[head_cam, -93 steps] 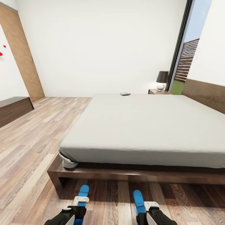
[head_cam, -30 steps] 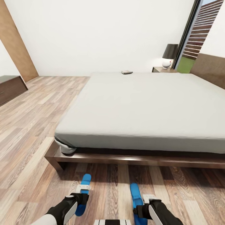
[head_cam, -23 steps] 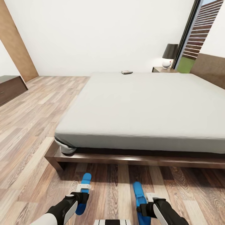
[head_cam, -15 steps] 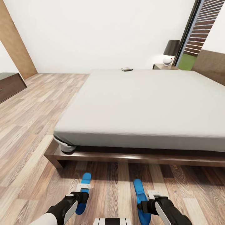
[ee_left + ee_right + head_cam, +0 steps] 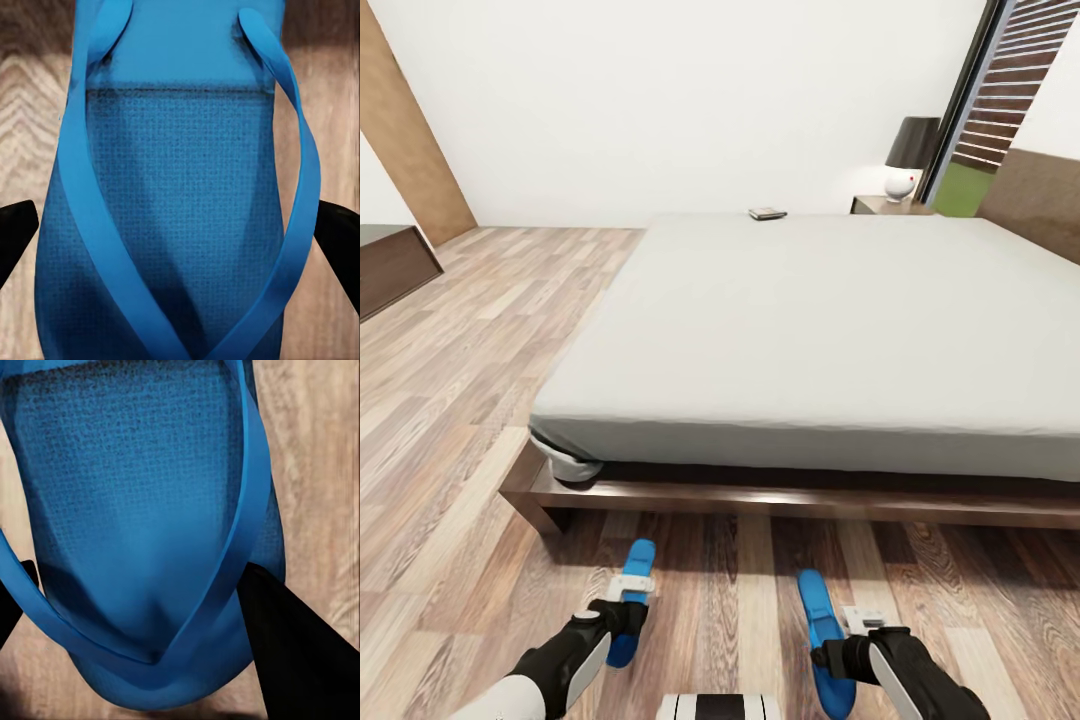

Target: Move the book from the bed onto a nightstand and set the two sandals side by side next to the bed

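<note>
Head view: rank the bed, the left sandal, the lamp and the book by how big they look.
1. bed, largest.
2. left sandal, though it is nearest the camera.
3. lamp, far off, so true size is unsure.
4. book, smallest, also far.

A plain white wall (image 5: pixel 660 100) is seen across the upper part of the frame, evenly lit. The lower and left areas are covered by a light wood-plank floor (image 5: pixel 450 400). A tan wooden panel (image 5: pixel 410 140) is set at the upper left, with a dark low bench (image 5: pixel 390 270) below it. At the upper right, a dark-shaded lamp (image 5: pixel 910 155) (its base white and round) is placed beside a tall black-framed window (image 5: pixel 980 90).
</note>
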Motion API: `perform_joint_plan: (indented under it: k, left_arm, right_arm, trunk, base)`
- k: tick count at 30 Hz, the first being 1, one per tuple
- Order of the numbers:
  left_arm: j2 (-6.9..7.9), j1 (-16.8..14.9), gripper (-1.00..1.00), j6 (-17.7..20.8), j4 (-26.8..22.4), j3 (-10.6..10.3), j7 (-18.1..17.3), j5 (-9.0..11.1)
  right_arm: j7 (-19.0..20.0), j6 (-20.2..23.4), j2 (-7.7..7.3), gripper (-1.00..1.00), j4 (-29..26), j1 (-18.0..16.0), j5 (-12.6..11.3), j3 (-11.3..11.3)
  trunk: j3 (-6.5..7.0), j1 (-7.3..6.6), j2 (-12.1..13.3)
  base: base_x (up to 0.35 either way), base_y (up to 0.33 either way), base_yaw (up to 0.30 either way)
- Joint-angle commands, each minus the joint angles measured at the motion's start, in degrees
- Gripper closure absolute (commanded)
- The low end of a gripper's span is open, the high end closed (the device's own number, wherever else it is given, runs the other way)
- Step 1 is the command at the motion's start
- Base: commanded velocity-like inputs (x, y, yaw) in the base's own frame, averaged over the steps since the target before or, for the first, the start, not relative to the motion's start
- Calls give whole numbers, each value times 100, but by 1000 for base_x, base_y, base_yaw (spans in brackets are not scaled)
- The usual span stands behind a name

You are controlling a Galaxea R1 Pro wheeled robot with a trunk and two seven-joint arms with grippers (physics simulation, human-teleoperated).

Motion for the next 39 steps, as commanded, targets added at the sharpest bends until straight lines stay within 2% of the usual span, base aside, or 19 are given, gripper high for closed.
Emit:
perform_joint_plan:
  k: [1,4,9,23,31,39]
  left_arm:
    - [6,-2,100,25,-49,-45,28,0]
    - [4,-6,100,11,-156,-46,24,-205]
    - [-22,-8,100,-5,-189,-52,32,-318]
    - [-25,-8,100,-11,-208,-58,34,-345]
    - [-27,-8,100,-11,-208,-59,34,-345]
    - [-32,-8,100,-11,-203,-59,34,-347]
  right_arm:
    - [-4,26,-16,100,-9,1,-23,19]
    - [-3,25,-49,100,-12,11,-22,22]
    - [-3,21,-63,100,-6,33,-19,23]
    - [6,17,-78,100,-5,49,-20,15]
    - [-1,24,-74,100,2,50,-21,15]
    - [-3,25,-74,100,4,50,-20,15]
  trunk:
    - [-5,-1,-2]
    - [-5,-1,-2]
    - [-5,-1,-2]
    - [-5,-1,-2]
    - [-5,-1,-2]
    - [-5,-1,-2]
  base:
    - [0,0,0]
    - [0,0,0]
    - [0,39,0]
    - [0,81,-3]
    - [0,60,-172]
    - [0,116,-33]
